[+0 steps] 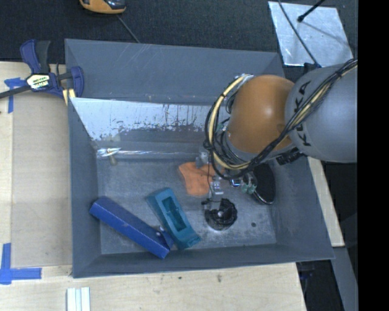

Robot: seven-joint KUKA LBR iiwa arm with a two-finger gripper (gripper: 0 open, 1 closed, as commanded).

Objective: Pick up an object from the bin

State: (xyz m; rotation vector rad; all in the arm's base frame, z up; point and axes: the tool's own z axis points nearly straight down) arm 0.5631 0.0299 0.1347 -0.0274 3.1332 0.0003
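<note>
Grey metal makes up the bin [182,73], and its floor is dull and speckled. The far sloping wall is shinier and has dark scratchy marks along it. Behind the bin the ground is dark [182,21], and a yellow and black thing [103,4] up there is cut off by the top edge.

The big grey arm [328,115] comes in from the right. It has a round orange cover [258,115] with cables [214,121] looped around it. The gripper [216,197] hangs below the cover, low over the floor near the middle of the bin. Right under it sits a small black round thing [221,215], toward the near side of the floor. I cannot tell if the claw is wide or narrow (the cover and cables hide most of it), and I cannot tell if it touches the black round thing.

Other things crowd close. An orange soft lump [193,177] lies just beside the gripper on its left, partly behind the cables. A teal box [174,218] lies near the black round thing, further left. A long dark blue bar [127,228] lies tilted, with one end tucked against the teal box. A black oval thing [265,184] sits to the right, half under the arm. A small pale stick [109,154] lies well apart by the far wall, too small to make out.
</note>
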